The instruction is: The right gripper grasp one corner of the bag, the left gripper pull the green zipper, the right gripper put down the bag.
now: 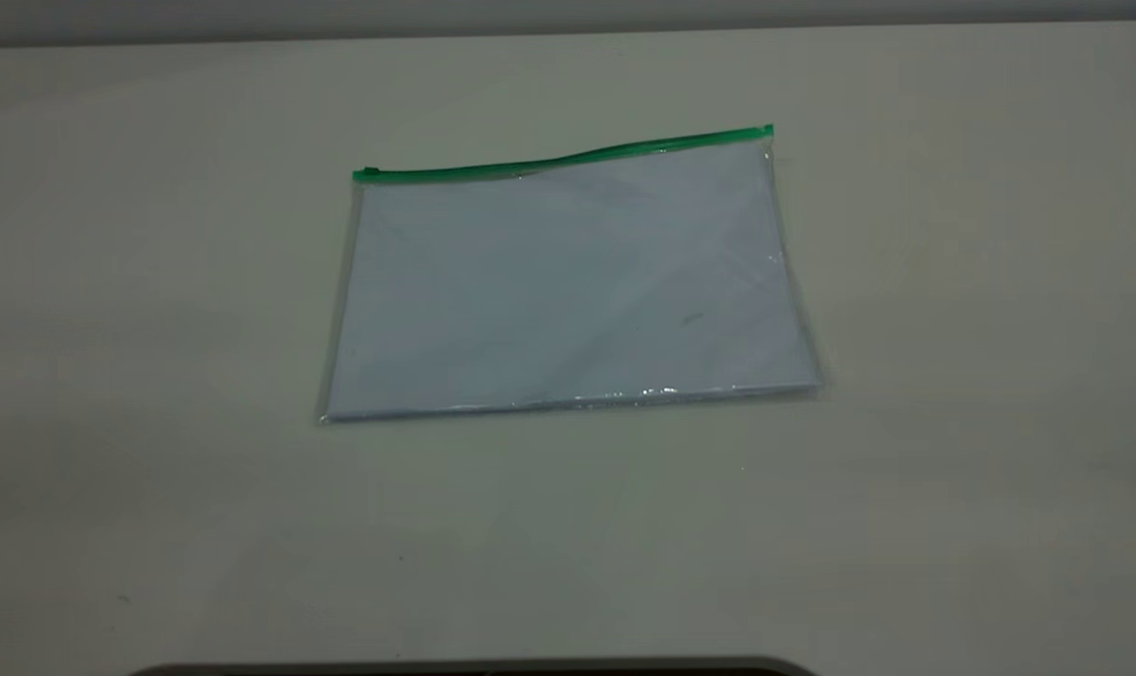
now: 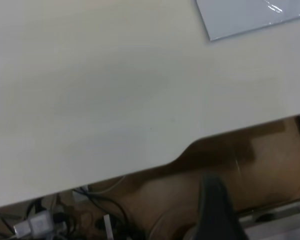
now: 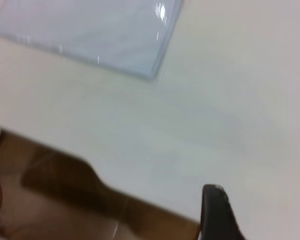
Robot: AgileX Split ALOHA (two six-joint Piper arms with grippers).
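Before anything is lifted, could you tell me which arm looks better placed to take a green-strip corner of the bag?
Probably the right. Both arms sit back past the table edge, neither visible from outside. The bag lies flat, and the raised end of its green zipper forms the corner on the right arm's side.

The bag (image 1: 568, 291) lies flat on the table, a clear rectangular pouch with white paper sheets inside. The green zipper (image 1: 568, 158) runs along its far edge, slightly wavy, its small slider (image 1: 369, 173) at the left end. The strip's right end reaches the far right corner (image 1: 768, 131).
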